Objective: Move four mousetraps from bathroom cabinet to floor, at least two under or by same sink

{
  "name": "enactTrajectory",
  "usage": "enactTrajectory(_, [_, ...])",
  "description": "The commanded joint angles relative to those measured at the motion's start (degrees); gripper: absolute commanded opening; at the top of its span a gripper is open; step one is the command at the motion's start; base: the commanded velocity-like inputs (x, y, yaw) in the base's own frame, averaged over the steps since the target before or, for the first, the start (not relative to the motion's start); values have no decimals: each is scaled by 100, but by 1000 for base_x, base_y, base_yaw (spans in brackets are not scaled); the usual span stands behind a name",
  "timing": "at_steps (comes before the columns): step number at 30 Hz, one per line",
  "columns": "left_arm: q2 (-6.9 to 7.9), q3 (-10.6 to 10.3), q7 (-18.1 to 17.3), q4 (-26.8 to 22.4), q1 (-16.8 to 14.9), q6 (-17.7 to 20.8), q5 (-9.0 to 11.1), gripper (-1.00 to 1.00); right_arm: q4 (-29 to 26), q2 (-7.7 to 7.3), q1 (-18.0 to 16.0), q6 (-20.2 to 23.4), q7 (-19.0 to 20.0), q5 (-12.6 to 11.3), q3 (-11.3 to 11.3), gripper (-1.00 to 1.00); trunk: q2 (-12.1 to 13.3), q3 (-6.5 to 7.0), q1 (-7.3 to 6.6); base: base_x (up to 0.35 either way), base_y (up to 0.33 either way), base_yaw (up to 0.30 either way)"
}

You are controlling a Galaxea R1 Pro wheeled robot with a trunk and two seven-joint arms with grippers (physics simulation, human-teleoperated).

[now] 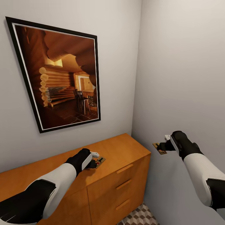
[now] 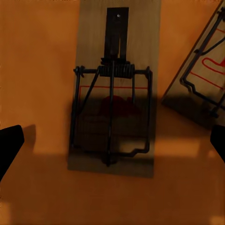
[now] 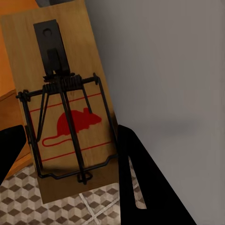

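On the flat top of the orange-brown cabinet (image 1: 125,150) lie two mousetraps (image 1: 99,162), small wooden boards with dark wire. My left gripper (image 1: 92,162) hovers just over them. In the left wrist view one mousetrap (image 2: 112,93) lies centred between the open fingers (image 2: 9,145), and a second mousetrap (image 2: 206,79) lies tilted beside it. My right gripper (image 1: 162,146) is in the air to the right of the cabinet, close to the side wall. It is shut on another mousetrap (image 3: 65,108) with a red mouse print. The bathroom floor (image 3: 28,201) lies far below it.
A large framed picture (image 1: 59,75) hangs on the wall above the cabinet. The cabinet's drawers (image 1: 125,186) have wooden bar handles. The cabinet fills the room corner, with a grey side wall (image 1: 187,78) right beside my right arm. A strip of cube-patterned tiles (image 1: 140,217) lies below.
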Motion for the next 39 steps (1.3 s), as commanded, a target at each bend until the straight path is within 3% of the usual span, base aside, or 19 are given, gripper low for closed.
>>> enactTrajectory(1, [3,-36,40,-9,-4,23,61,100,-7,3,-4,18,52,61,-22,-100,-7,-9,1,0,0,0])
enactTrajectory(39, [8,-42,40,-8,-4,19,63,100,-7,3,-5,-10,52,52,-22,-100,-7,-9,1,0,0,0])
